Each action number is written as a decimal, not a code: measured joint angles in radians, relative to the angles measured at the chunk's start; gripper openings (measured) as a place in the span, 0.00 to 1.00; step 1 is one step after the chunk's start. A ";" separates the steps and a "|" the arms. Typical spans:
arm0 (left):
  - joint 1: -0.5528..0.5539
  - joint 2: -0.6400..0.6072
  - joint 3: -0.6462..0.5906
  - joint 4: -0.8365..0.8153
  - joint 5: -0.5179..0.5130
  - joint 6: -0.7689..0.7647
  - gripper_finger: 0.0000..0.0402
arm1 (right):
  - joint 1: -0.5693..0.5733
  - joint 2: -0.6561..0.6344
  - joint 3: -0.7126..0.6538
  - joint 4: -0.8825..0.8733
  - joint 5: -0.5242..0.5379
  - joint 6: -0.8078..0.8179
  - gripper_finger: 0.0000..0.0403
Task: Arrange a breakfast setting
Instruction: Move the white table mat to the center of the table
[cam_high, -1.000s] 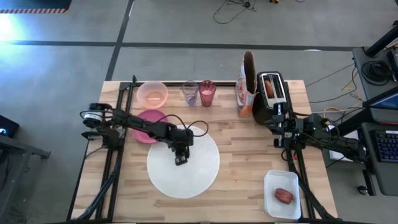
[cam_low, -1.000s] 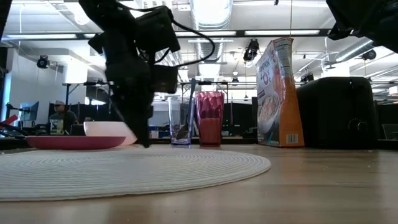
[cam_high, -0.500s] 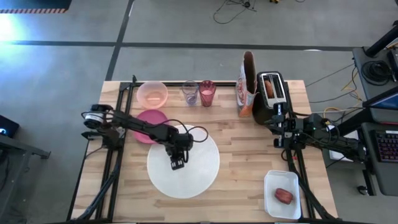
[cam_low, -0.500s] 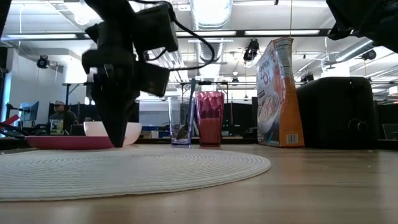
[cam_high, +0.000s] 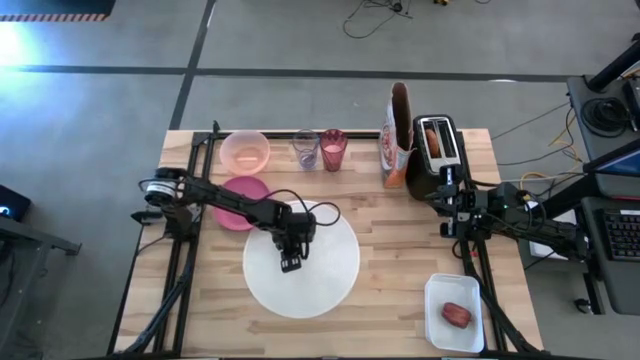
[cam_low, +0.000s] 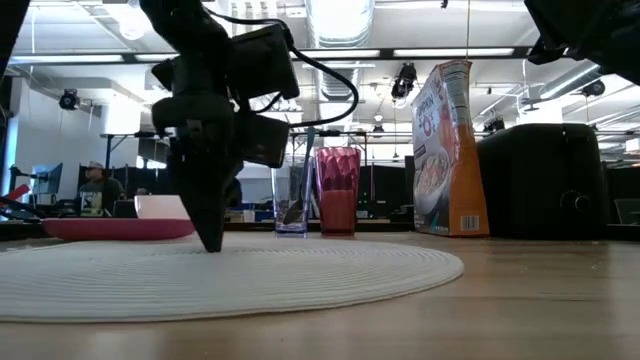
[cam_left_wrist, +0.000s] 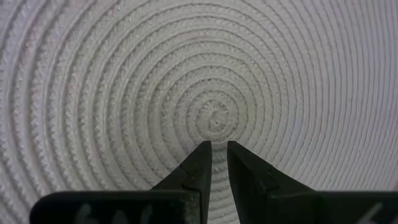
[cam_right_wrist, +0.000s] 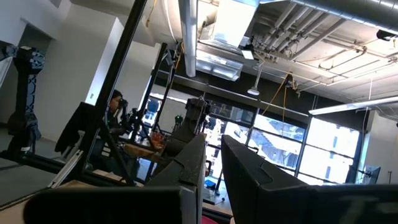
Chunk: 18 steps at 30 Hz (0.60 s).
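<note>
A large white round woven mat lies flat in the table's middle. My left gripper stands on it, shut, fingers pointing down; it also shows in the low view. The magenta plate lies left of the mat, the pale pink bowl behind it. The pink cup stands at the far edge. A spoon stands in the clear tumbler. Small red food lies on a white dish. My right gripper waits, shut, by the toaster. My left gripper presses its shut fingertips down on the mat's top, close to the centre of its woven spiral. The fingers come from above, pointing down. The mat lies flat on the table under them.
A cereal box and the black toaster, with something brown in a slot, stand at the far right. The white dish sits at the near right corner. Bare wood shows between the mat and the right arm.
My left gripper has gone a little toward the near edge, then toward the table's right, after coming down onto the mat. The mat has slid flat along the table a short way to the right with it.
</note>
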<state>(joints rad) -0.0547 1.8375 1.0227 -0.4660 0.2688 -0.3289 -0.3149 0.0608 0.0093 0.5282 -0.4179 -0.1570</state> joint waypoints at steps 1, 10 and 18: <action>0.005 0.004 0.000 0.011 0.000 0.007 0.10 | 0.000 0.000 0.000 0.000 0.000 0.000 0.11; 0.060 0.030 -0.001 0.099 -0.016 0.031 0.09 | 0.000 0.000 0.000 0.000 0.000 0.000 0.11; 0.104 0.051 -0.001 0.168 -0.035 0.064 0.09 | 0.000 0.000 0.000 0.000 0.000 0.000 0.11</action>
<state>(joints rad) 0.0491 1.8881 1.0214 -0.2983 0.2336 -0.2654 -0.3145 0.0605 0.0095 0.5285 -0.4179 -0.1570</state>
